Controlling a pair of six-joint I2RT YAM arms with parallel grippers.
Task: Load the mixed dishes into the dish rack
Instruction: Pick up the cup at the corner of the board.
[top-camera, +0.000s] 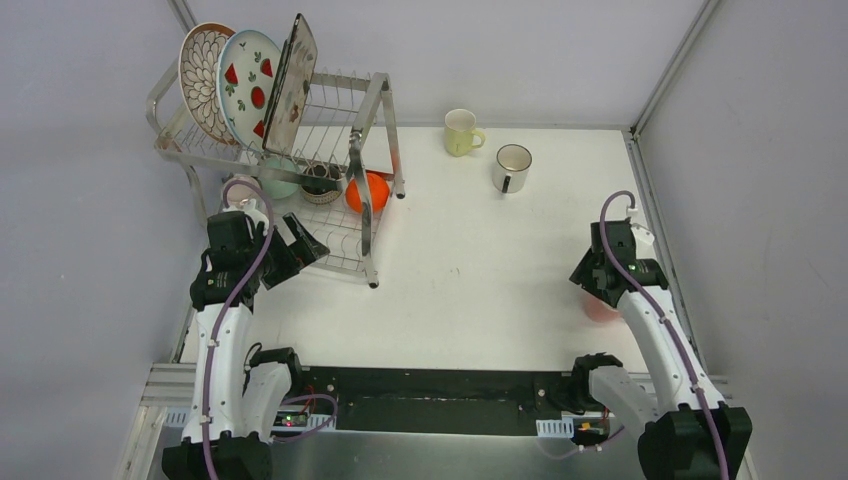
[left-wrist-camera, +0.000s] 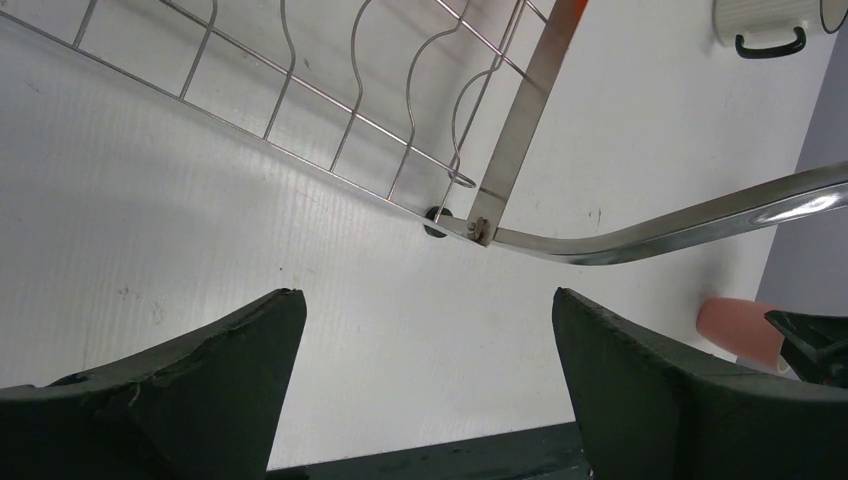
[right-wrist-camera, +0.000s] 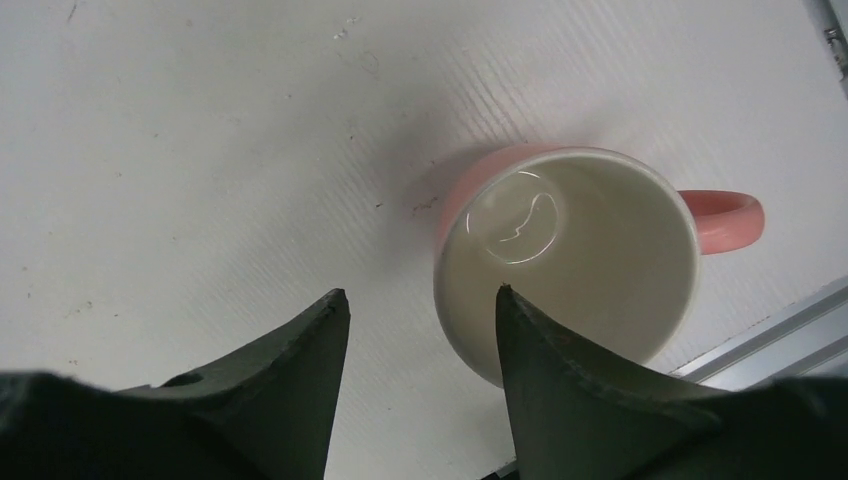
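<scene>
"Claw check first: how did the right claw (right-wrist-camera: 418, 293) stand?"

"Part-spread, straddling the near wall of the pink mug (right-wrist-camera: 600, 260). One finger was outside the wall, the other over the hollow. Bench showed between the outer finger and the mug, so I recorded no pinch."

"Why that placement?"

"In my judgement, a wall grip suited an upright mug with its mouth up. The handle pointed off to the side, away from both fingers."

"Where was the mug?"

"It stood on the bench (top-camera: 480, 260) near the right edge, well apart from the dish rack (left-wrist-camera: 522, 120)."

"And the left claw (left-wrist-camera: 425, 294)?"

"Spread wide, holding nothing, just beside the rack's lower front corner. Probably it was parked there to leave the approach free."

"Rack contents?"

"The petal-pattern plate (top-camera: 203, 80), red-fruit plate (top-camera: 250, 85) and flowered square plate (top-camera: 290, 85) stood on edge in the upper tier, where the slotted wires kept them upright. The mint bowl (top-camera: 278, 185), brown bowl (top-camera: 322, 182) and orange bowl (top-camera: 368, 192) sat on the lower tier. The yellow mug (top-camera: 460, 132) and white mug (top-camera: 511, 167) waited on the far side of the bench."

"Risk?"

"With only one wall pinched, the mug could tilt when lifted."
</scene>
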